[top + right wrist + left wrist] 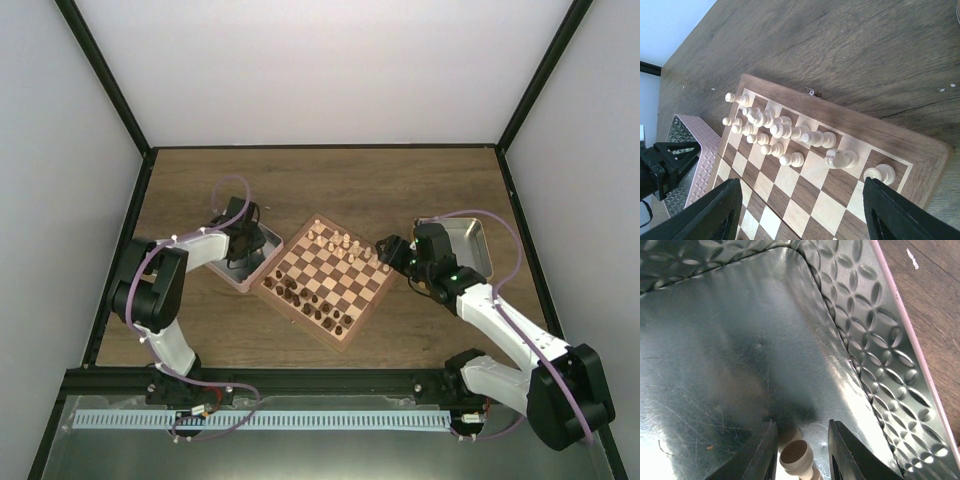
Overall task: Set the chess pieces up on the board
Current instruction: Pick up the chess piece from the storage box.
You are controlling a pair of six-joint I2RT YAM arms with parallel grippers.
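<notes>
- Left gripper [801, 427] is down in a silver tray [865, 340], jaws apart around one light piece [796, 456], with a gap beside it.
- Right gripper [801, 185] is wide open, with the board [865, 130] beneath and the chess pieces [785, 130] ahead.
- Only the top view shows us the dark pieces [318, 312] between both grippers.

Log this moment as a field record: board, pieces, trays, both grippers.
board: diagonal on the table
light pieces: grouped along its far-right side
dark pieces: along its near-left side
left gripper: open, fingers flanking a piece in the left tray
right gripper: open, empty, over the light pieces' side
right tray: right of the board
</notes>
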